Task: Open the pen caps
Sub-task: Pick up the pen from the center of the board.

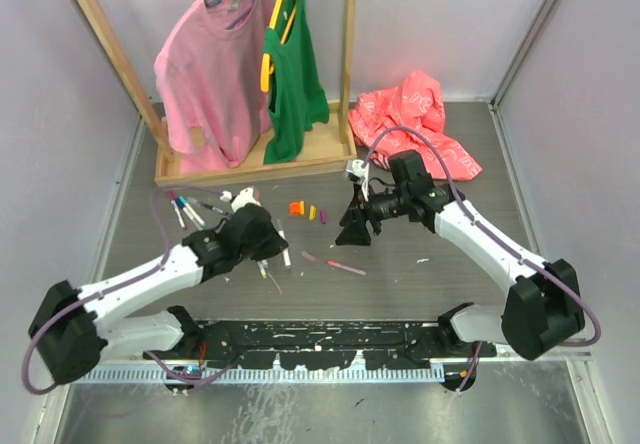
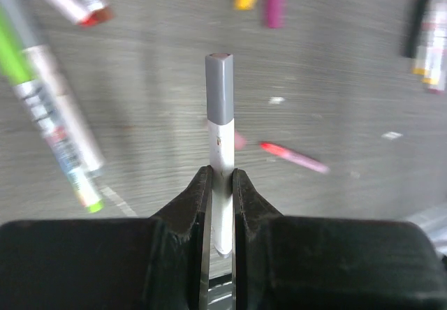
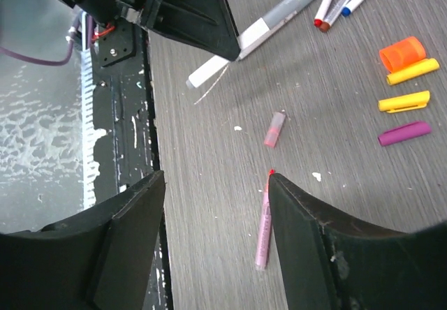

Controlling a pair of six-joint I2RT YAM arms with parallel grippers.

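Observation:
My left gripper (image 2: 221,175) is shut on the white barrel of a pen (image 2: 221,139), which sticks straight out ahead with its grey cap (image 2: 219,88) on. In the top view that gripper (image 1: 272,249) hovers left of centre. My right gripper (image 3: 214,179) is open and empty, well above the table beside an uncapped pink pen (image 3: 263,227). A loose pink cap (image 3: 275,128) lies a little beyond it. Orange (image 3: 401,52), yellow (image 3: 412,71) and purple (image 3: 404,133) caps lie together further off. In the top view the right gripper (image 1: 353,234) points down near the centre.
More pens lie left of my left gripper, one with green ends (image 2: 42,93), and several sit at the back left (image 1: 185,209). A wooden clothes rack (image 1: 255,169) with hanging shirts and a red cloth (image 1: 410,114) stand at the back. The black base rail (image 3: 122,135) runs close by.

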